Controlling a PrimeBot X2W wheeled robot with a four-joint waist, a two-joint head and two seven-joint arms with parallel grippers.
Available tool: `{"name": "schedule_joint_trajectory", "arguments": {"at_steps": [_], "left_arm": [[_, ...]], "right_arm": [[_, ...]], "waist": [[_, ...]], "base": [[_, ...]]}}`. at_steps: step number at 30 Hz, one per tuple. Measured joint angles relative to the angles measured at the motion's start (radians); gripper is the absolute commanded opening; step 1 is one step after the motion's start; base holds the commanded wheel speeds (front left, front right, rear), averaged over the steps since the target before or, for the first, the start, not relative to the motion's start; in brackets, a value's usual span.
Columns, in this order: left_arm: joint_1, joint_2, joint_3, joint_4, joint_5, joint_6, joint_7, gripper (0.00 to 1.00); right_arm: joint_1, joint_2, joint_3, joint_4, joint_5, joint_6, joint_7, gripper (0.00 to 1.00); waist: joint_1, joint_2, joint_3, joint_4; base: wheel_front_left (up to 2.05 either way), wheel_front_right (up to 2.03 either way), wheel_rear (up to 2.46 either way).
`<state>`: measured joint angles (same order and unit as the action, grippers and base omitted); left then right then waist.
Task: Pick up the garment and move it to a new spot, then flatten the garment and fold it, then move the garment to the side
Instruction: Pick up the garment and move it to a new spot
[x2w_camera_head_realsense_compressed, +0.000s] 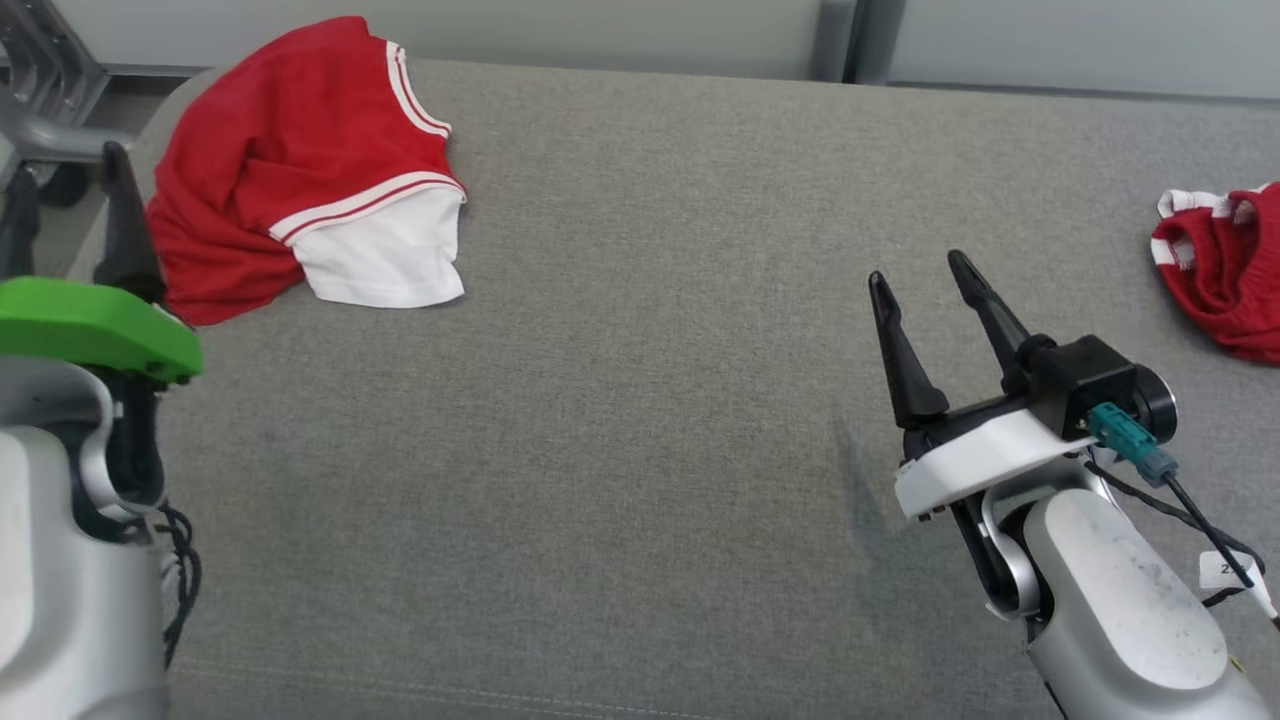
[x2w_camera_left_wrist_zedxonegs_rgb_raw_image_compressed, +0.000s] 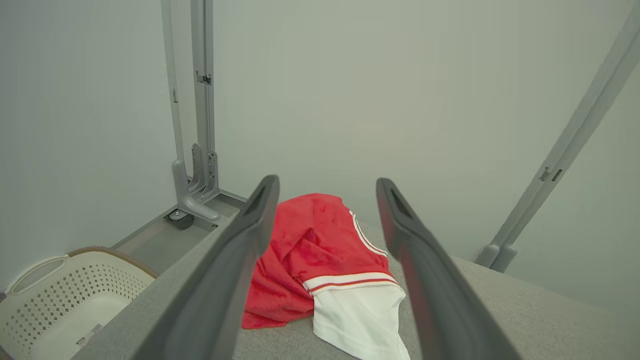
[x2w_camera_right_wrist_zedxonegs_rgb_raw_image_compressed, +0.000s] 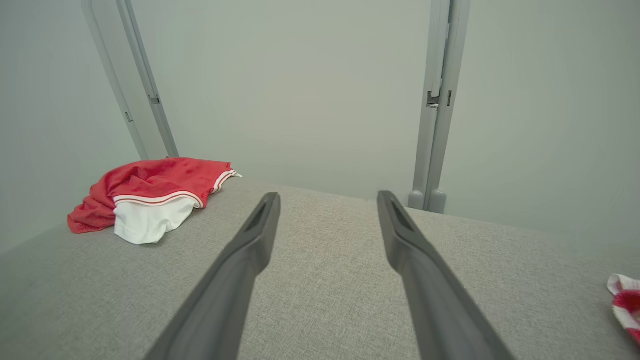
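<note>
A red garment (x2w_camera_head_realsense_compressed: 290, 160) with white striped trim and a white panel lies bunched at the far left corner of the grey fabric table (x2w_camera_head_realsense_compressed: 640, 420). My left gripper (x2w_camera_head_realsense_compressed: 68, 175) hovers open just left of it, near the table's left edge. In the left wrist view this garment (x2w_camera_left_wrist_zedxonegs_rgb_raw_image_compressed: 320, 255) lies just ahead between the open left gripper's (x2w_camera_left_wrist_zedxonegs_rgb_raw_image_compressed: 327, 182) fingers, untouched. A second crumpled red and white garment (x2w_camera_head_realsense_compressed: 1225, 265) sits at the right edge. My right gripper (x2w_camera_head_realsense_compressed: 915, 268) stands open over bare fabric at mid right, holding nothing. In the right wrist view my right gripper (x2w_camera_right_wrist_zedxonegs_rgb_raw_image_compressed: 327, 195) points at the back wall, with the first garment (x2w_camera_right_wrist_zedxonegs_rgb_raw_image_compressed: 150, 200) far left.
A white perforated laundry basket (x2w_camera_left_wrist_zedxonegs_rgb_raw_image_compressed: 60, 295) stands on the floor beyond the table's left edge. Grey metal frame posts (x2w_camera_left_wrist_zedxonegs_rgb_raw_image_compressed: 200, 125) rise behind the table against a pale wall. A wide stretch of grey fabric lies between the two garments.
</note>
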<state>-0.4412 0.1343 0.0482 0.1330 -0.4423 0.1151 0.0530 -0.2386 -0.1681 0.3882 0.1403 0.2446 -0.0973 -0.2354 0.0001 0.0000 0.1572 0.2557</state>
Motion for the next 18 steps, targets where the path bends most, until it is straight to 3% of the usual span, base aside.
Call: {"name": "schedule_joint_trajectory", "arguments": {"at_steps": [9, 18], "left_arm": [[-0.127, 0.103, 0.095, 0.118, -0.026, 0.004, 0.143, 1.0], [-0.219, 0.178, 0.186, 0.202, -0.028, 0.009, 0.213, 1.0]], "right_arm": [[-0.048, -0.034, -0.032, -0.065, -0.012, -0.001, 0.02, 1.0], [-0.096, -0.081, -0.074, -0.147, -0.038, -0.003, 0.034, 1.0]], "waist": [[0.0001, 0.0, 0.097, -0.071], [0.0001, 0.0, 0.222, -0.145]], "base": [[0.0, 0.0, 0.0], [0.0, 0.0, 0.0]]}}
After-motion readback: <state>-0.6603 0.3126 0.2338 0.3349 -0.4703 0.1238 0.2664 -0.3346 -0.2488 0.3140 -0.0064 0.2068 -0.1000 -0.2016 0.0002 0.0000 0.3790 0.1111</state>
